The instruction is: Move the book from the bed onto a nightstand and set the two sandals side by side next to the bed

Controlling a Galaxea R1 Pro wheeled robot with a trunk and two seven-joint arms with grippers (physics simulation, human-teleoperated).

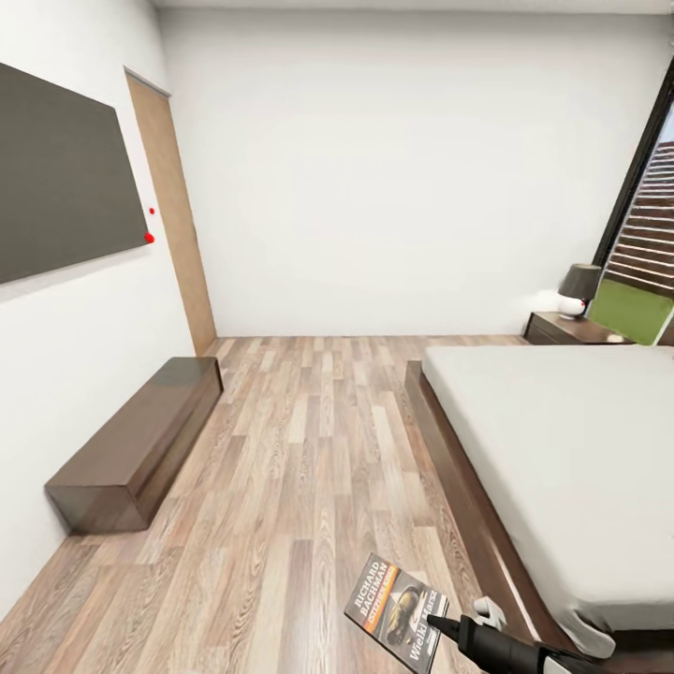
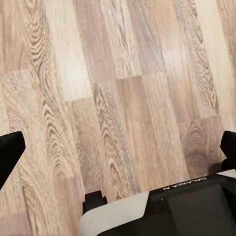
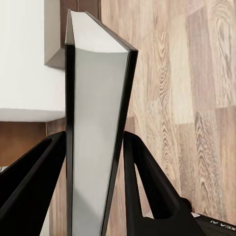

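Book: the book (image 1: 397, 612) is held up off the floor (image 1: 300, 487), just off the bed's near corner, its cover turned up toward the head camera; in the right wrist view it (image 3: 96, 132) stands edge-on, pale page block between two thin dark covers.
Writing on the book: white "RICHARD BACHMAN" along one side, an orange band beside it with small lettering I can't read, a dark picture in the middle, and larger white letters at the far end cut off by the arm.
Right tool: the right tool (image 1: 440, 625) is narrowed onto the book; from its wrist camera the two black fingers (image 3: 147, 187) press against the covers from either side.
Left tool: the left tool (image 2: 118, 147) stands wide, its black fingertips at opposite edges of the wrist picture, bare wood planks between them.
Writing on the robot: mirrored "GALAXEA AI" on the dark body panel in the left wrist view.
Bed: the bed (image 1: 562, 449) runs along the right, pale mattress on a dark wooden frame, nothing lying on the part I can see.
Nightstand: the nightstand (image 1: 566, 329) sits at the bed's far corner by the window, carrying a lamp (image 1: 578, 288) with a dark shade and a white base.
Left wall: a dark panel (image 1: 61, 178) hangs on it, a low brown bench (image 1: 140, 440) on the floor below, a wooden door (image 1: 173, 215) farther along.
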